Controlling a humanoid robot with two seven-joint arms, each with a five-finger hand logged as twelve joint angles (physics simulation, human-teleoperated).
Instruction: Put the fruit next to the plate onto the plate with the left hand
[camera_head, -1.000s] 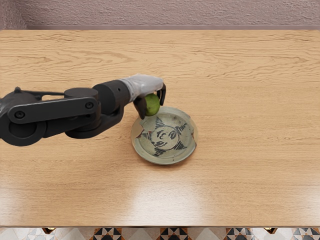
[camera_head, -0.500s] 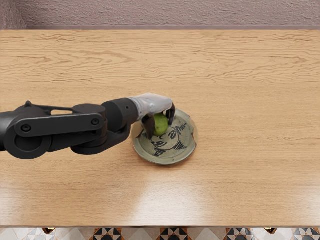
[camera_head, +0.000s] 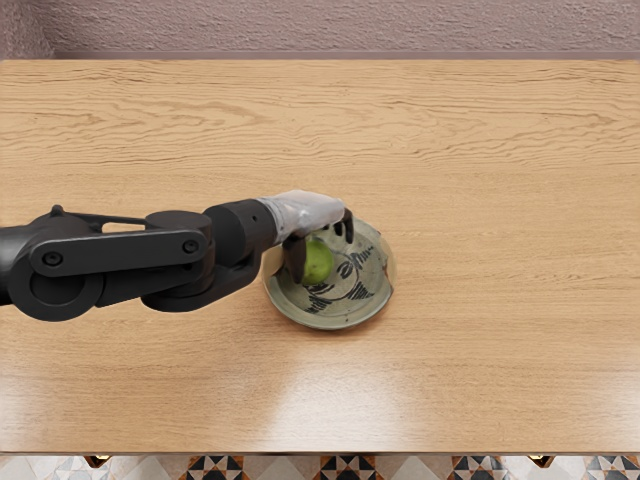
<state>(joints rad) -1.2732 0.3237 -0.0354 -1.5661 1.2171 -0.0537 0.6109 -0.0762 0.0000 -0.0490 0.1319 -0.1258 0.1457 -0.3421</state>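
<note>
A: Where is the fruit (camera_head: 318, 263) noted?
B: Just left of frame centre, low over the left part of the plate (camera_head: 384, 272). It is no longer enclosed by the fingers (camera_head: 346, 227) of the left hand (camera_head: 308, 218). Contact with the plate cannot be told.
A: Why was it gripped from above?
B: Judged: so it could be set inside the rim, not rolled onto the counter (camera_head: 500, 150). Release done.

Glossy wooden table (camera_head: 480, 150), glazed plate (camera_head: 372, 298)
</note>
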